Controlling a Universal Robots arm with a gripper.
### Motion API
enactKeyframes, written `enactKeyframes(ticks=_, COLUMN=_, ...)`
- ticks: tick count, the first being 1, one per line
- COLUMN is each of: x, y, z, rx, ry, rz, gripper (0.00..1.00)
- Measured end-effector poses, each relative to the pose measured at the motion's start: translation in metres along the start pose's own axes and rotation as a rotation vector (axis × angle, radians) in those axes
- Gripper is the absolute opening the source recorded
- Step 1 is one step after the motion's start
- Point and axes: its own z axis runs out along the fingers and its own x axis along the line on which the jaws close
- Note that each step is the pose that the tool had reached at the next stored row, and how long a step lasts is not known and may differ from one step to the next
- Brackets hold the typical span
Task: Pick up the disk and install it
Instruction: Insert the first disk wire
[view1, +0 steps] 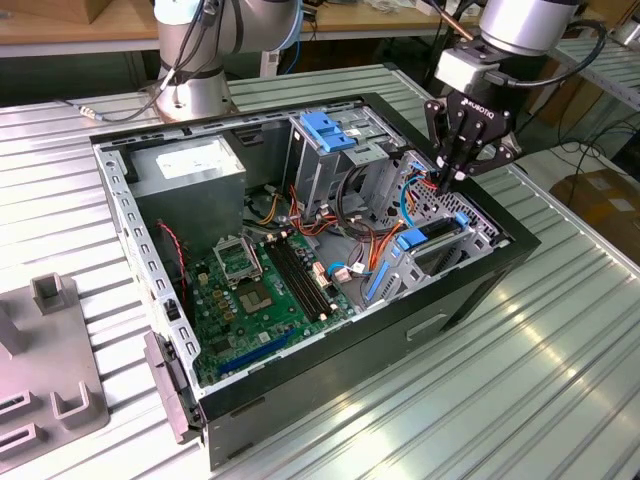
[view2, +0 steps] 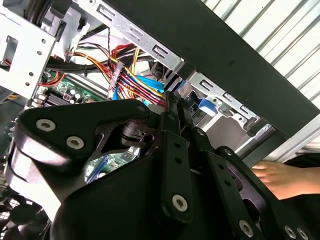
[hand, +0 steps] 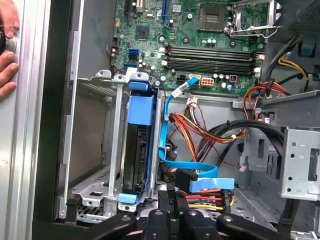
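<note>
The claw (view1: 443, 183) is hanging clenched, its fingers nearly together with something thin between them. It is hovering over the drive cage (hand: 92, 195), at about two o'clock of the open computer case (view1: 470, 290) in the exterior view. The disk (hand: 136, 150) is sitting on edge inside that cage, wrapped by its blue carrier rail and just beside the claw's tips in the first wrist view.

I am judging the disk dense for its size, stiff, and unforgiving of knocks. Its bare metal faces are likely slippery, so the blue rail's end or the long edges are offering the safer hold.

Room is looking tight: cage walls are hugging the disk and cables (hand: 200, 135) are crowding close. The case is resting on a ribbed metal table (view1: 560, 380), with a person's hand (hand: 7, 55) lying beside its wall.
</note>
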Motion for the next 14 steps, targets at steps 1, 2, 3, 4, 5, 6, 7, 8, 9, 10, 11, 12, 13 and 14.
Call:
enactKeyframes(ticks=1, x=0.0007, y=0.0001, z=0.0002, rx=-0.0001, ry=0.0002, rz=0.002, gripper=0.16)
enactKeyframes(ticks=2, x=0.002, y=0.0002, z=0.0006, rx=-0.0002, ry=0.0, rz=0.002, gripper=0.16)
enactKeyframes(ticks=3, x=0.0046, y=0.0007, z=0.0013, rx=0.0, ry=-0.0049, rz=0.003, gripper=0.16)
enactKeyframes(ticks=4, x=0.0066, y=0.001, z=0.002, rx=0.0007, ry=-0.0124, rz=0.003, gripper=0.16)
enactKeyframes(ticks=5, x=0.0093, y=0.0014, z=0.0027, rx=0.0008, ry=-0.015, rz=0.004, gripper=0.16)
enactKeyframes(ticks=6, x=0.0141, y=0.0018, z=0.0037, rx=0.0008, ry=-0.0157, rz=0.005, gripper=0.16)
enactKeyframes(ticks=7, x=0.0177, y=0.0022, z=0.0043, rx=0.0008, ry=-0.0157, rz=0.005, gripper=0.16)
enactKeyframes(ticks=8, x=0.0194, y=0.0024, z=0.0045, rx=0.0008, ry=-0.0156, rz=0.005, gripper=0.16)
enactKeyframes(ticks=9, x=0.0211, y=0.0027, z=0.0049, rx=0.0008, ry=-0.0157, rz=0.005, gripper=0.16)
enactKeyframes(ticks=10, x=0.0219, y=0.0028, z=0.0049, rx=0.0008, ry=-0.0156, rz=0.005, gripper=0.16)
enactKeyframes(ticks=11, x=0.0221, y=0.0028, z=0.0049, rx=0.0009, ry=-0.0156, rz=0.005, gripper=0.16)
enactKeyframes(ticks=12, x=0.0221, y=0.0028, z=0.005, rx=0.0008, ry=-0.0157, rz=0.005, gripper=0.16)
enactKeyframes(ticks=13, x=0.0221, y=0.0028, z=0.005, rx=0.0008, ry=-0.0157, rz=0.005, gripper=0.16)
enactKeyframes(ticks=14, x=0.0222, y=0.0029, z=0.005, rx=0.0008, ry=-0.0156, rz=0.005, gripper=0.16)
